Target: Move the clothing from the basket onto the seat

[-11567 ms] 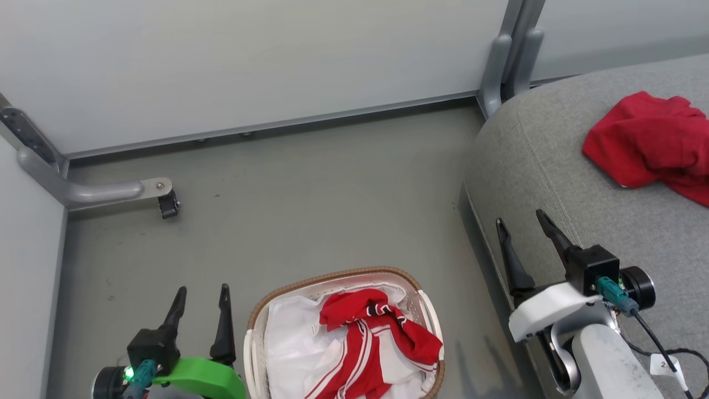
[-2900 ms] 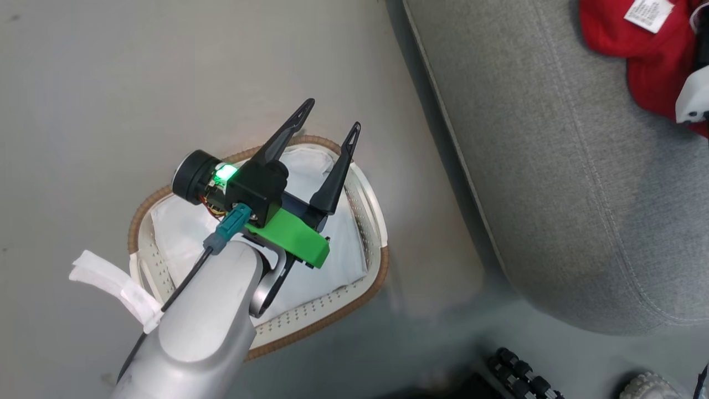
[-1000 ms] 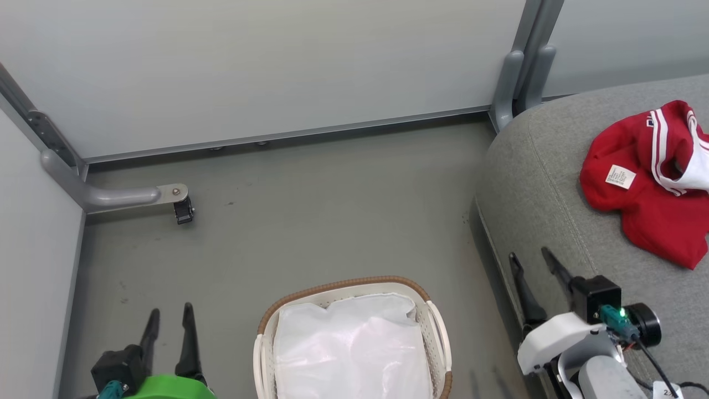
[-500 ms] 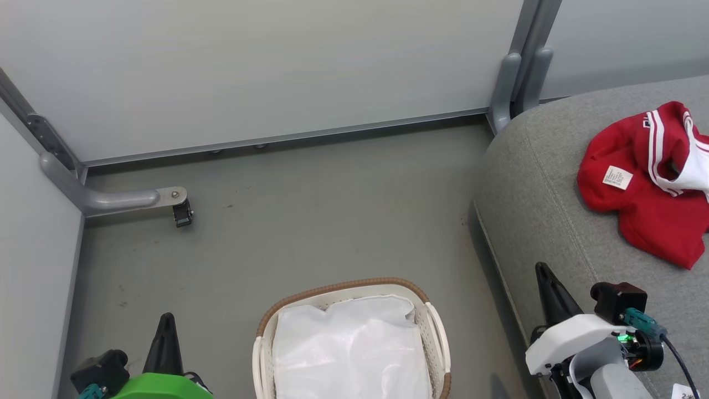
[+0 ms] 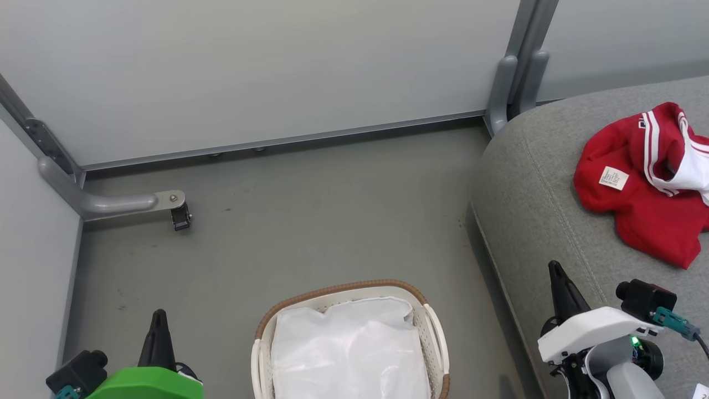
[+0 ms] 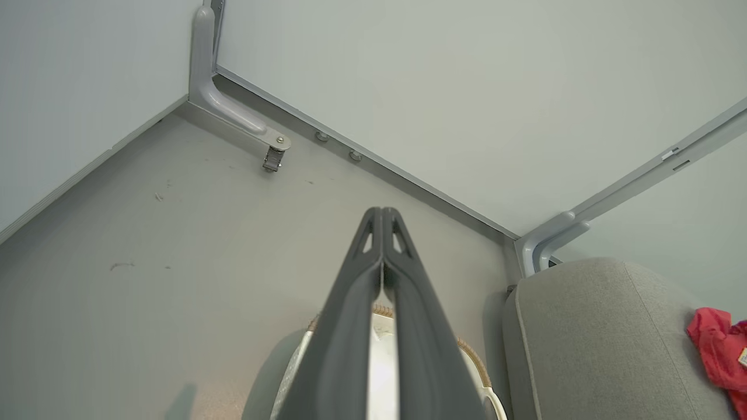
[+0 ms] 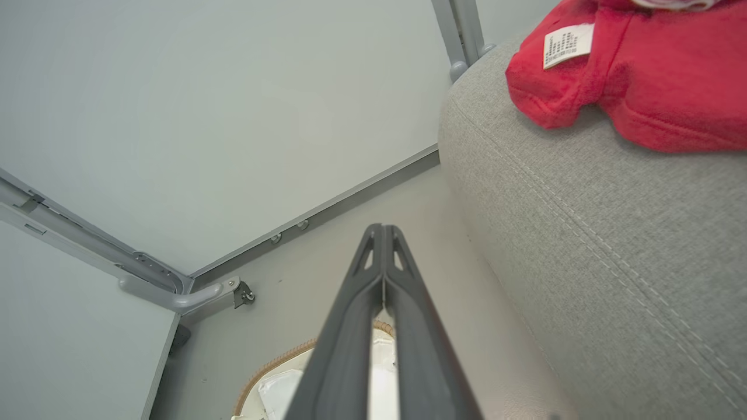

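The left gripper [image 5: 159,318] and right gripper [image 5: 554,269] hold their jaws pressed together, empty; the basket [image 5: 343,288] sits between them; the clothing [image 5: 642,205] lies on the seat [image 5: 543,210] beyond the right jaws.

We lose the near end of the basket [image 5: 343,287] below the head view's bottom edge; the clothing [image 5: 637,221] and the seat [image 5: 532,210] run off its right edge; the label [image 5: 607,178] bears print too small to read; in the wrist views the left gripper [image 6: 382,213] and right gripper [image 7: 382,228], fingers pressed together, cover the basket's middle.
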Motion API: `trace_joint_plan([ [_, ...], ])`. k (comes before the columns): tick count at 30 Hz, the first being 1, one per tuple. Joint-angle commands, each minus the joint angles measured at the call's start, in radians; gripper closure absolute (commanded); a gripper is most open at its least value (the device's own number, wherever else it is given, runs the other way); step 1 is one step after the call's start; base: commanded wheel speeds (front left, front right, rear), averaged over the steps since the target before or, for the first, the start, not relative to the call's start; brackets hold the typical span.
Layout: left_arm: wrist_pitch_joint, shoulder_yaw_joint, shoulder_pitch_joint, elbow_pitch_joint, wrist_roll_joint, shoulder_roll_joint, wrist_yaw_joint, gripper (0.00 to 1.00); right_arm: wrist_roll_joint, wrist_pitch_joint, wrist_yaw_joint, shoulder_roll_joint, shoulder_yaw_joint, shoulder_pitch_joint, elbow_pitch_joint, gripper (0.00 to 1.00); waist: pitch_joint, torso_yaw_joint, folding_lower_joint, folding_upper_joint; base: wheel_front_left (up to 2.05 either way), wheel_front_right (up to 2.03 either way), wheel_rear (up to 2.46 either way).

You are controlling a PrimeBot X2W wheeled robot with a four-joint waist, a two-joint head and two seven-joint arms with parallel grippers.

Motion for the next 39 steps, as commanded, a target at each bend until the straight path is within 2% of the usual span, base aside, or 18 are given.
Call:
trace_joint_plan([
  [1, 0.009, 0.005, -0.033, -0.019, -0.036, 0.005, -0.002, 1.00, 0.041, 0.008, 0.000, -0.005, -0.008, -0.004, -0.020, 1.00, -0.001, -0.001, 0.0001, 0.0000, 0.00, 0.00, 0.00],
  [39, 0.132, 0.032, -0.069, -0.068, -0.484, 0.009, -0.004, 1.00, 0.534, 0.130, -0.001, -0.008, -0.064, 0.012, -0.075, 1.00, -0.020, -0.016, 0.0001, 0.0000, 0.00, 0.00, 0.00],
])
